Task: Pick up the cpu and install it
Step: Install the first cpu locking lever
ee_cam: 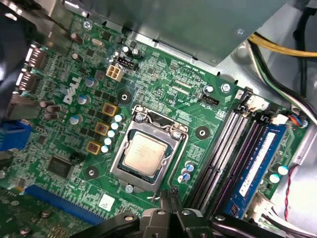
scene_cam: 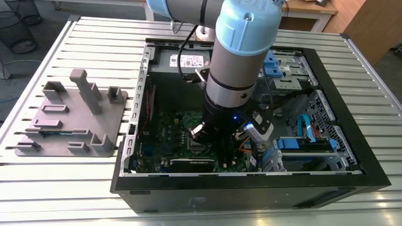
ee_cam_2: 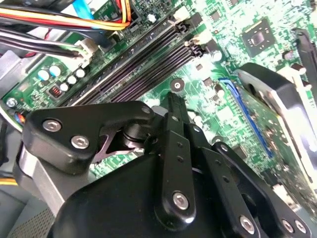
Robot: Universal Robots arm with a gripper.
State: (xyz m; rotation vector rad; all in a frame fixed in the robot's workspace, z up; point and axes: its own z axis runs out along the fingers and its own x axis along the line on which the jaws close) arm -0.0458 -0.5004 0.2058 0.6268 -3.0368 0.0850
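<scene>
Black open tower computer case is lying on its side on the ribbed metal table, with the grey plastic fixture sitting well apart at the exterior view's left. Light-blue and silver robot arm is reaching down inside the case over the green motherboard. Black gripper is hovering just beside the metal-framed socket bracket, fingers pressed together and pinching nothing. Small flat silver-grey square cpu is already lying inside the socket, load frame looking down around it. Risks, as judgement: chip possibly sitting not fully flat, so any downward push is bending socket pins; fingertips are hanging close to the small blue capacitors and black memory slots, so a sideways drift is clipping them; loose cables are snagging the wrist
</scene>
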